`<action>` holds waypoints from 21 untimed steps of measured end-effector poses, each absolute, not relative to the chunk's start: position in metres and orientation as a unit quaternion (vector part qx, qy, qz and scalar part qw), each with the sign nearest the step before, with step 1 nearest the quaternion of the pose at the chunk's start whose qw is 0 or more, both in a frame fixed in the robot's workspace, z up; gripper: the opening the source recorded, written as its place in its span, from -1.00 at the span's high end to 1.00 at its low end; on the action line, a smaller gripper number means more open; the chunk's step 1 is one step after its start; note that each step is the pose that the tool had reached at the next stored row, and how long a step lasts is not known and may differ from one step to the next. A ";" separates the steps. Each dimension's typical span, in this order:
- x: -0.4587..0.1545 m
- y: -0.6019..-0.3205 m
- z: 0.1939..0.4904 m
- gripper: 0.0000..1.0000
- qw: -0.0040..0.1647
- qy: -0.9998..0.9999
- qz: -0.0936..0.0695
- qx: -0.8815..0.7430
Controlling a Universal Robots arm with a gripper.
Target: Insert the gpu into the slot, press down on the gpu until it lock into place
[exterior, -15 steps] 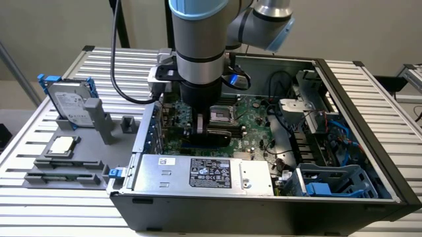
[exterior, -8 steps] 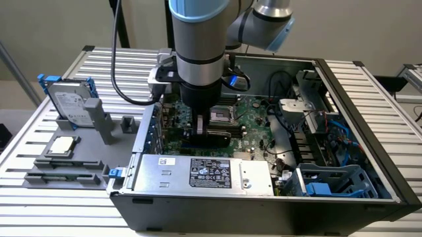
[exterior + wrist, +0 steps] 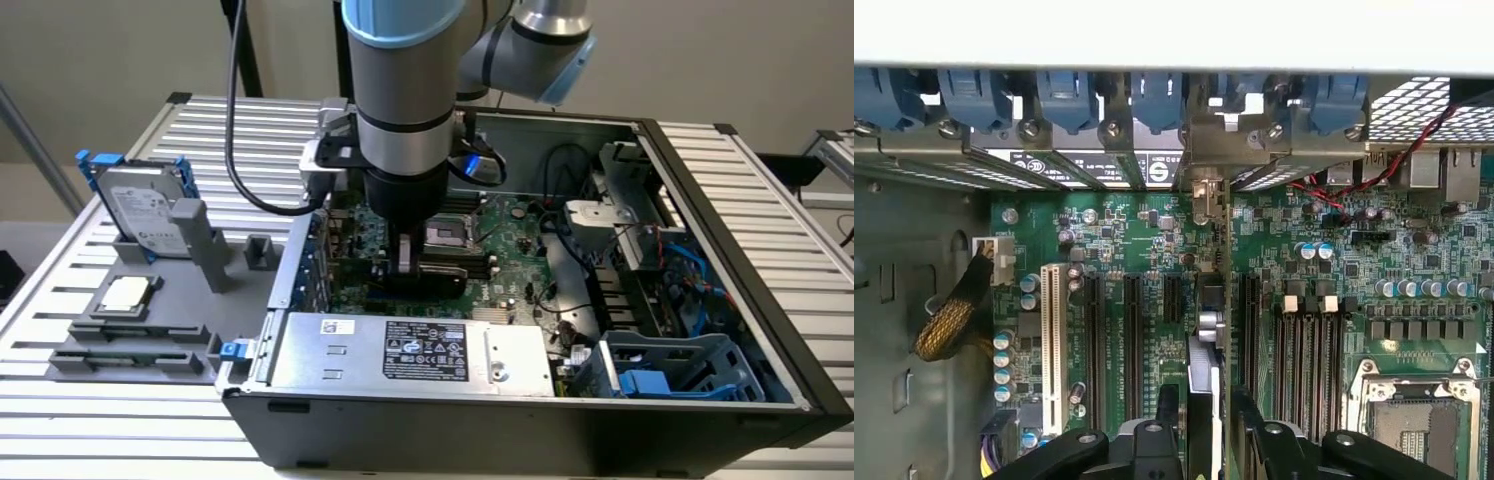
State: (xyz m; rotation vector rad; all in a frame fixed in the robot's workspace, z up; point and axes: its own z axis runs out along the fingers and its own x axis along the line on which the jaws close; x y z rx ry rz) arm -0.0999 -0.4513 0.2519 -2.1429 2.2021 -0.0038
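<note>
Fingers (image 3: 1206,440) are part open around the gpu (image 3: 1206,300) edge-on, upright over the motherboard (image 3: 1334,270) inside the open computer case (image 3: 534,420).

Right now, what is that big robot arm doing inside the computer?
The robot arm has reached down into the open computer case. Its end effector is part open around the gpu, a flat card held on edge over the green motherboard. The card stands at its slot, in line with the other long slots, its metal bracket toward the back wall of the case. Whether it is locked in cannot be told.
</note>
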 end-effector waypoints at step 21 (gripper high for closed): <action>-0.104 -0.449 0.286 0.79 0.034 0.716 -0.001 -0.698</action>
